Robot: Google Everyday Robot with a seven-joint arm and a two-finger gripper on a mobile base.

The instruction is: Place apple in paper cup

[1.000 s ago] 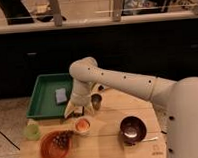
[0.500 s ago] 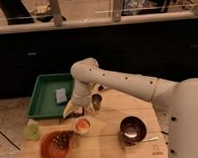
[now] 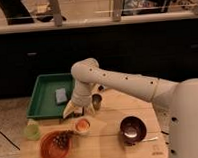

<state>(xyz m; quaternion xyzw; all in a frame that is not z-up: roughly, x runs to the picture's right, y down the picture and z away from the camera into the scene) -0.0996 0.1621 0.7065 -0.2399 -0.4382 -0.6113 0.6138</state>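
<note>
Apple (image 3: 82, 125) is seated in the cup (image 3: 83, 128), filling its mouth, so the placing looks done. Gripper (image 3: 74, 111) is held just above-left of the cup, near the tray (image 3: 43, 99). Fingers are open. Steel cup (image 3: 96, 101) stands just behind.

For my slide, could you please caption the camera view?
Gripper hovers just above the apple sitting in the paper cup on the wooden table.

**Tabletop count**

One gripper (image 3: 73, 111) hangs above one white paper cup (image 3: 82, 127) holding one orange-red apple (image 3: 82, 125). One steel cup (image 3: 96, 101), one green translucent cup (image 3: 31, 131), two bowls, orange (image 3: 52, 147) and dark (image 3: 132, 129), one green tray (image 3: 43, 99).
</note>
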